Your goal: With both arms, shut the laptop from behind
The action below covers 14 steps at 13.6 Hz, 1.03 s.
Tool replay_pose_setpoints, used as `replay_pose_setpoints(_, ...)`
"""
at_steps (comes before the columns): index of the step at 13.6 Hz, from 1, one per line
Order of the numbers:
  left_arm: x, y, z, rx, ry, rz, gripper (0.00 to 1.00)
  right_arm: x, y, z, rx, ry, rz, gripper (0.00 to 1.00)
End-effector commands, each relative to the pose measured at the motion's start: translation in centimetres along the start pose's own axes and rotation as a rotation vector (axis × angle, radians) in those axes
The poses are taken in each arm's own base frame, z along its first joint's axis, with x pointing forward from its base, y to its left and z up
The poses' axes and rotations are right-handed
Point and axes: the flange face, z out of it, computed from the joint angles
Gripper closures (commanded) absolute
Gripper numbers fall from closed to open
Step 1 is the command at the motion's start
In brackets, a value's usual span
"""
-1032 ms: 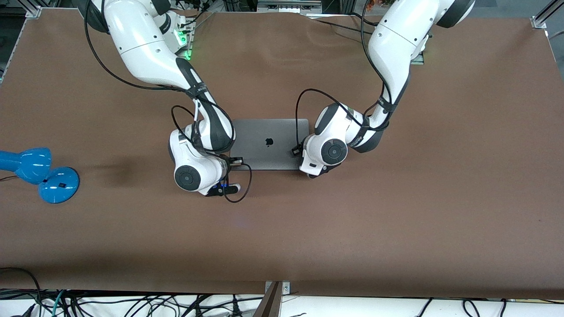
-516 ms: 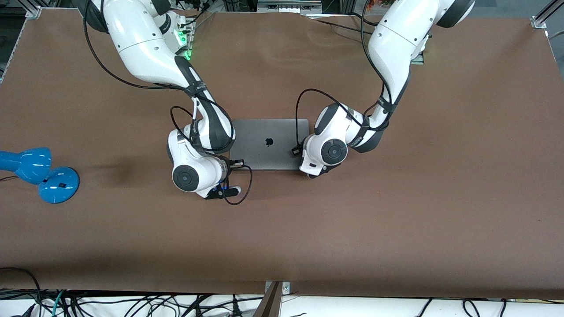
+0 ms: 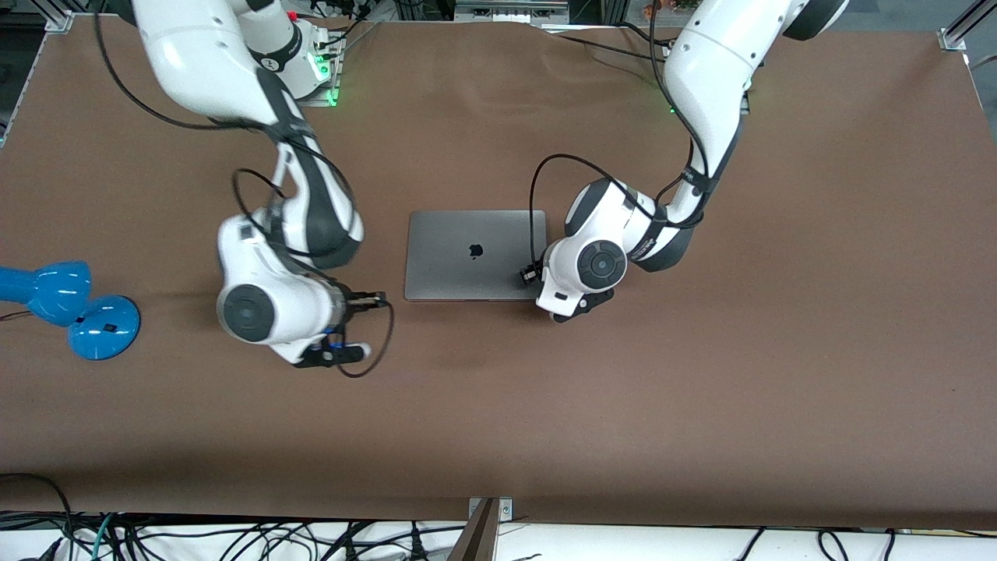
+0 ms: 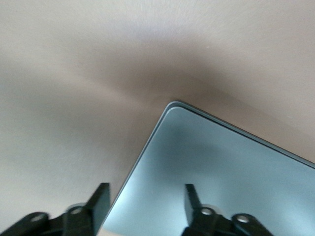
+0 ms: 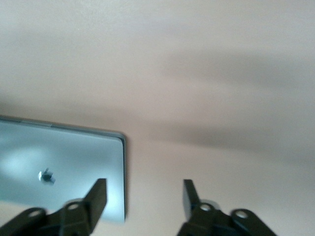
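Front view: one laptop (image 3: 475,255), slim grey metal, lid down flat with the dark logo facing up, lying mid-counter, somewhat nearer the edge where the arm bases stand than the camera-side edge. Lid reads as fully closed; task judged complete or nearly so

Left gripper (image 4: 146,202): fingers spread apart, nothing between them, poised over the laptop's corner toward the left arm's end of the counter, straddling the lid's edge in the left wrist view

Right gripper (image 5: 144,199): fingers spread apart, empty, over bare counter (image 3: 498,436) just beside the laptop's edge toward the right arm's end; right wrist view shows lid and logo off to one side

One blue desk lamp (image 3: 66,305), lying near the counter's edge at the right arm's end, well apart from the laptop

Risks, as judgement:
- left gripper sits low at the lid corner; a sideways withdrawal could catch the edge and slide or skew the laptop
- a downward drift there could scrape the metal
- right arm's wrist cable loop hangs close to the counter; a swing toward the lamp could snag it
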Motion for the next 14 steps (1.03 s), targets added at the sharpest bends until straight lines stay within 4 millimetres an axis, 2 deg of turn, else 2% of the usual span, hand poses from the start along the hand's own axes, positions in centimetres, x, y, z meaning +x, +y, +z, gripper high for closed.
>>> replay_pose_setpoints(1,-0.3,-3.0,-6.3,0.067,0.044,0.042,0.0,-3.7,5.4,-8.2,0.065,0.029,0.033,0.0)
replay_pose_setpoints(2,-0.4,-3.9,-8.3,0.085,0.051,0.063,0.0,-4.6,7.3,-10.5,0.076,0.054,0.056,0.0)
replay_pose_setpoints(5,-0.3,-7.0,-14.6,0.067,0.07,0.095,0.0,-7.7,10.4,-16.2,-0.057,0.144,0.08,0.0)
replay_pose_setpoints(7,0.2,-10.2,-19.2,0.061,0.086,0.147,0.0,-9.4,11.7,-19.0,-0.097,0.185,0.098,0.0)
replay_pose_setpoints(8,-0.2,-11.7,-21.2,0.086,0.106,0.173,0.0,-10.3,12.7,-20.1,-0.094,0.193,0.112,0.0)
replay_pose_setpoints(10,-1.3,-14.6,-24.5,0.145,0.172,0.205,0.0,-11.6,14.5,-20.9,-0.094,0.208,0.127,0.0)
replay_pose_setpoints(14,-3.6,-21.1,-28.5,0.138,0.209,0.289,0.0,-14.3,17.1,-23.1,-0.15,0.29,0.13,0.0)
